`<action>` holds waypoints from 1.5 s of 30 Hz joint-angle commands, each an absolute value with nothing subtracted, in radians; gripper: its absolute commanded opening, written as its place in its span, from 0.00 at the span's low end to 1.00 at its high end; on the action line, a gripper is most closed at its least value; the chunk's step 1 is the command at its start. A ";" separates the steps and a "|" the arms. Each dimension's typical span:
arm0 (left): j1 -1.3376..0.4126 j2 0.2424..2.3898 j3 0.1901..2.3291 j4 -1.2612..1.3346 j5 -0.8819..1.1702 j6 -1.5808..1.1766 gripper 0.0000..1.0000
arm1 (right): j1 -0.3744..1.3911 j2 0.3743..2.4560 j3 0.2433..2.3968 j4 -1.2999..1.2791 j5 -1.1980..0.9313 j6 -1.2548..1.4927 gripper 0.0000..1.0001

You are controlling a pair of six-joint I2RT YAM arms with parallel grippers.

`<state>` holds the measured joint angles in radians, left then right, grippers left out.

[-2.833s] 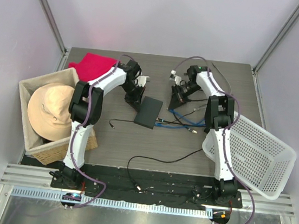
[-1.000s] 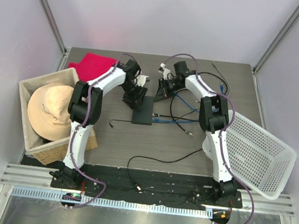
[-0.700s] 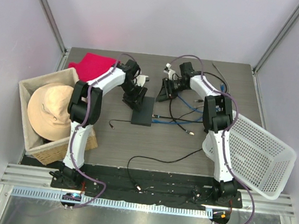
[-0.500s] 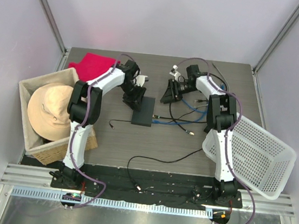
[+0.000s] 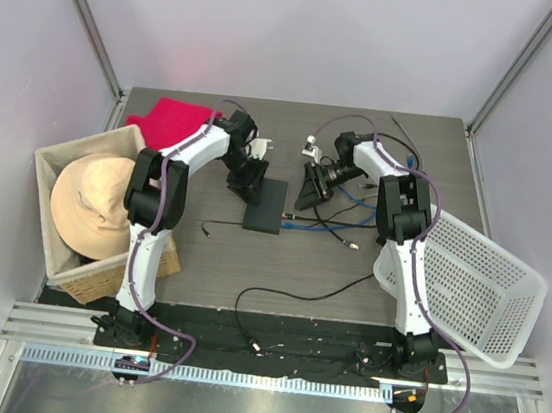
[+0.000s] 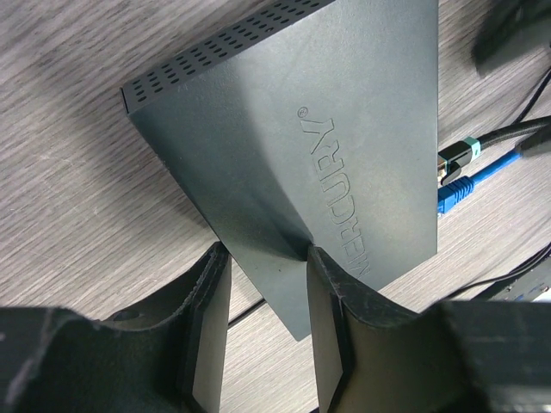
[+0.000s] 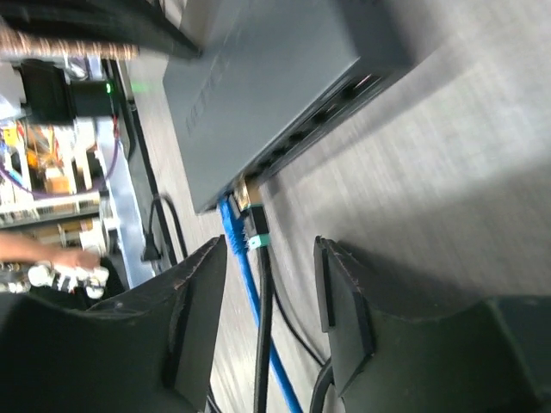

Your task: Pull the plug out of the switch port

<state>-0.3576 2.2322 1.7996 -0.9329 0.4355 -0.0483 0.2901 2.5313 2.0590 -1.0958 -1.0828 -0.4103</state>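
The switch (image 5: 266, 205), a flat black box, lies mid-table; it fills the left wrist view (image 6: 344, 138). My left gripper (image 5: 249, 179) straddles the middle of its left edge, jaws closed against it. A black plug with a green band (image 7: 252, 225) and a blue plug (image 7: 230, 217) sit in the switch's end ports; both also show in the left wrist view, black (image 6: 458, 155) and blue (image 6: 455, 194). My right gripper (image 5: 303, 196) is open (image 7: 269, 262), its fingers on either side of the black plug's cable, just short of the plug and not touching it.
A wicker basket (image 5: 61, 155) with a tan hat stands at the left, a red cloth (image 5: 181, 119) behind it. A white plastic basket (image 5: 468, 281) lies at the right. Blue and black cables (image 5: 340, 219) trail right of the switch; a loose black cable (image 5: 285, 298) lies nearer.
The switch was turned square earlier. My right gripper swung right from beside the switch's far-right corner, then came down and left to the port edge. My left gripper has stayed on the switch.
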 commanded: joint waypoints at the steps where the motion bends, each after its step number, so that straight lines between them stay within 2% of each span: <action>1: -0.370 2.286 1.779 -0.910 0.414 -0.040 0.31 | 0.319 2.559 2.108 -1.307 -1.049 -0.611 0.50; 20: -0.374 2.286 1.776 -0.910 0.405 -0.038 0.30 | 0.380 2.640 2.180 -1.269 -1.006 -0.574 0.52; 25: -0.373 2.289 1.782 -0.913 0.403 -0.038 0.30 | 0.397 2.643 2.177 -1.218 -0.968 -0.535 0.49; 33: -0.376 2.287 1.781 -0.910 0.397 -0.037 0.30 | 0.414 2.637 2.143 -1.135 -0.887 -0.462 0.39; 41: -0.379 2.287 1.779 -0.910 0.396 -0.034 0.29 | 0.429 2.635 2.115 -1.051 -0.775 -0.365 0.13; 45: -0.379 2.287 1.781 -0.908 0.394 -0.034 0.29 | 0.436 2.629 2.105 -1.043 -0.741 -0.350 0.03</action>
